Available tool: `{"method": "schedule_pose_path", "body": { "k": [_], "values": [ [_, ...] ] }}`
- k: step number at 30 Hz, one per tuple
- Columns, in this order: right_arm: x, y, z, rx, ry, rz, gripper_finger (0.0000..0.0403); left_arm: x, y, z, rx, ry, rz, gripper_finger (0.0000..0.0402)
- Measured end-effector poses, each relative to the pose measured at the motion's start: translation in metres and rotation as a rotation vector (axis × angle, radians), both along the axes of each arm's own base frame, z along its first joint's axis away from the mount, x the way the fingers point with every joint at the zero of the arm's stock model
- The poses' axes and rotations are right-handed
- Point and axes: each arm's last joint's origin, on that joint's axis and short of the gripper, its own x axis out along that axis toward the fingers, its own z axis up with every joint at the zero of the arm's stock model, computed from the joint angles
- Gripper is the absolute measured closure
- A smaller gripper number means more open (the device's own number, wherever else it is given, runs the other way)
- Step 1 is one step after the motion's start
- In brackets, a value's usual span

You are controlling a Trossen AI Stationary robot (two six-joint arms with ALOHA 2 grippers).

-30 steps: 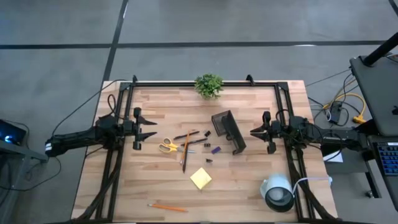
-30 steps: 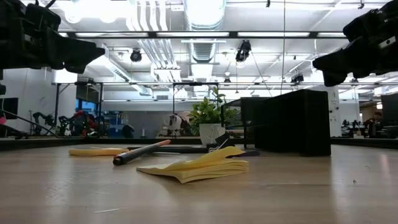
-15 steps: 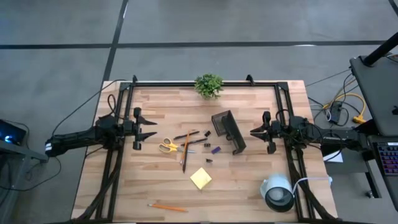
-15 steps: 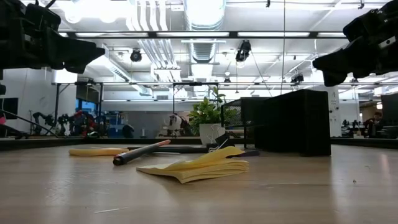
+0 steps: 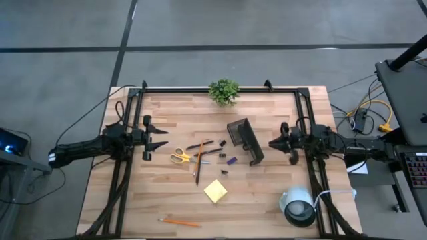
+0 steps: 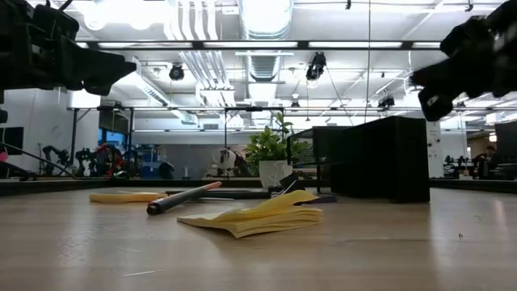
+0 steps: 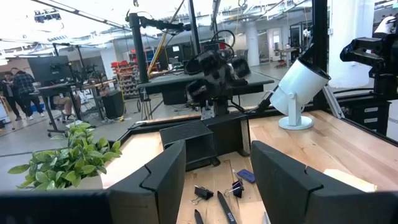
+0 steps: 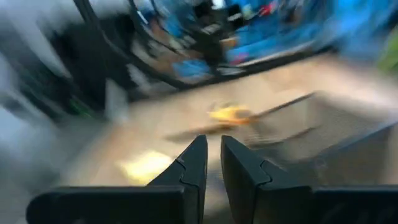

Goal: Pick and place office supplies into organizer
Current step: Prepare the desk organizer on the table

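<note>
- No item is in the organizer (image 5: 245,141) yet; this looks like the opening approach, nothing gripped.
- Near edge of the desk (image 5: 267,200): one orange pencil (image 5: 180,222), then the sticky-note pad (image 5: 215,191).
- Mid-desk: scissors (image 5: 179,157) and pens (image 5: 200,145), just left of the organizer.
- Left tool (image 5: 161,138) hovers spread and empty; right tool (image 5: 274,141) is nearly pressed together, empty.
- Next, probably: lower a spread tool over one item.

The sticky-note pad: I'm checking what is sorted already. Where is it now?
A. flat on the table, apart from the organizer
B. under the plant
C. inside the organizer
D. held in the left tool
A: the yellow sticky-note pad lies on bare table, apart from the black organizer.
</note>
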Motion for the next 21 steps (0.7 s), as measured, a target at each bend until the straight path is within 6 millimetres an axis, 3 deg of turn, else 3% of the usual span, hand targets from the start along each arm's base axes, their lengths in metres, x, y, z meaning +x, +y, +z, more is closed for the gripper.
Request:
{"method": "schedule_pose_path", "body": {
  "k": [2, 7, 10, 16, 21],
  "values": [
    [0.000, 0.002, 0.011, 0.175, -0.077, 0.070, 0.0364, 0.000, 0.000, 0.000, 0.000, 0.000, 0.000, 0.0235],
    [0.004, 0.004, 0.047, 0.127, -0.283, 0.081, 0.0364, 0.000, 0.000, 0.000, 0.000, 0.000, 0.000, 0.0235],
    [0.021, 0.005, 0.056, 0.142, -0.118, 0.063, 0.0364, 0.000, 0.000, 0.000, 0.000, 0.000, 0.001, 0.0235],
    [0.074, 0.008, 0.059, 0.192, 0.283, 0.051, 0.0364, 0.000, 0.000, 0.000, 0.000, 0.000, 0.001, 0.0235],
    [0.124, 0.009, 0.067, 0.374, 0.550, 0.003, 0.0364, 0.000, 0.000, 0.000, 0.000, 0.000, 0.000, 0.0235]
  ]
}}
